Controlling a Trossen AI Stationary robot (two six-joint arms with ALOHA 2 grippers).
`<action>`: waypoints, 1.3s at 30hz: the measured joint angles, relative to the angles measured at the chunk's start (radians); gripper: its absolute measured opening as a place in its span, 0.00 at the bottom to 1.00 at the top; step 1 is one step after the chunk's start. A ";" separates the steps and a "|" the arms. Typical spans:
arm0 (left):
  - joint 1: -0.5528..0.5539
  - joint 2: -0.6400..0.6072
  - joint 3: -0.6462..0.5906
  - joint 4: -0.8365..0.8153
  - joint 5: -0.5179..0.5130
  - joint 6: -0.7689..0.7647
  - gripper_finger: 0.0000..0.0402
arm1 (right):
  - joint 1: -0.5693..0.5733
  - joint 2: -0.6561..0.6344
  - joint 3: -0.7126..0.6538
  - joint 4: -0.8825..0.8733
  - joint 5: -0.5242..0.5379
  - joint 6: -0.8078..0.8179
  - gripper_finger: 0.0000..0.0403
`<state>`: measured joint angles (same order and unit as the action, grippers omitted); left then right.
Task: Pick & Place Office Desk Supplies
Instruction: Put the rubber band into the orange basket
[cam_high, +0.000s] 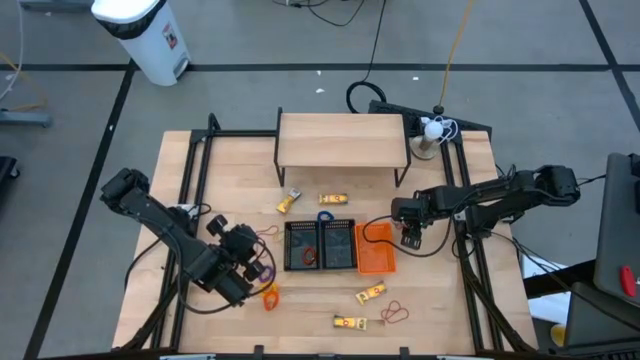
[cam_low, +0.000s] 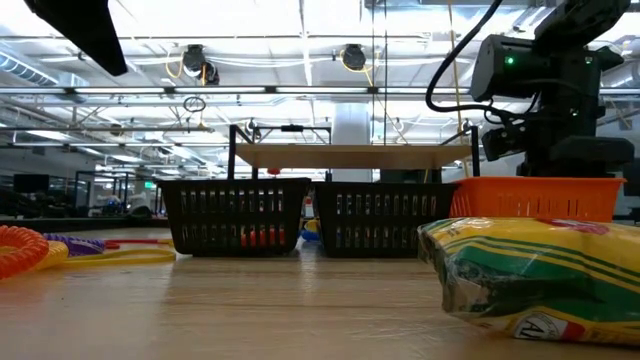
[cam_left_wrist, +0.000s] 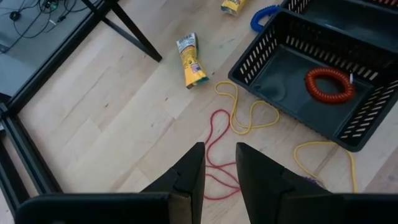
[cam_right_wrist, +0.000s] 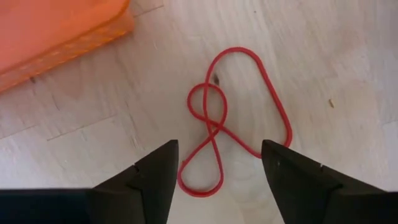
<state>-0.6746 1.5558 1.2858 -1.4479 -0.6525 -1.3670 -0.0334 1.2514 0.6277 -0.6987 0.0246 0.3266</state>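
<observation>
My right gripper (cam_right_wrist: 219, 155) (cam_high: 410, 238) is open and hovers beside the orange basket (cam_right_wrist: 56, 28) (cam_high: 375, 250). Its fingers stand on either side of a twisted red rubber band (cam_right_wrist: 216, 126) lying flat on the wood. My left gripper (cam_left_wrist: 219, 152) (cam_high: 248, 268) is at the table's near left, open by a narrow gap, above a red band (cam_left_wrist: 210, 134) and a yellow band (cam_left_wrist: 235, 129). An orange-red coil (cam_left_wrist: 329, 84) lies in a black basket (cam_left_wrist: 292, 106). Yellow-gold packets (cam_high: 333, 199) (cam_high: 370, 293) (cam_high: 350, 322) and another red band (cam_high: 395, 313) lie loose on the table.
Two black baskets (cam_high: 320, 245) stand at mid-table, left of the orange one. A wooden shelf (cam_high: 342, 140) stands at the far side, with black frame rails (cam_high: 190, 170) along both sides. An orange coil (cam_high: 270, 297) and a blue loop (cam_high: 325, 216) lie near the baskets. A packet (cam_low: 530, 280) sits close to the low camera.
</observation>
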 joint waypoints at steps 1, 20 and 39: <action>0.000 0.000 0.000 0.002 0.000 0.000 0.23 | 0.000 0.000 0.000 0.000 0.000 0.001 0.55; 0.000 0.000 0.000 0.006 0.000 0.002 0.23 | 0.000 -0.002 -0.120 0.141 -0.023 0.029 0.51; 0.000 0.000 0.000 0.005 0.025 0.003 0.23 | 0.000 -0.001 -0.122 0.122 -0.031 0.054 0.02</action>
<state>-0.6746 1.5555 1.2858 -1.4425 -0.6277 -1.3643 -0.0334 1.2507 0.5056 -0.5769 -0.0059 0.3803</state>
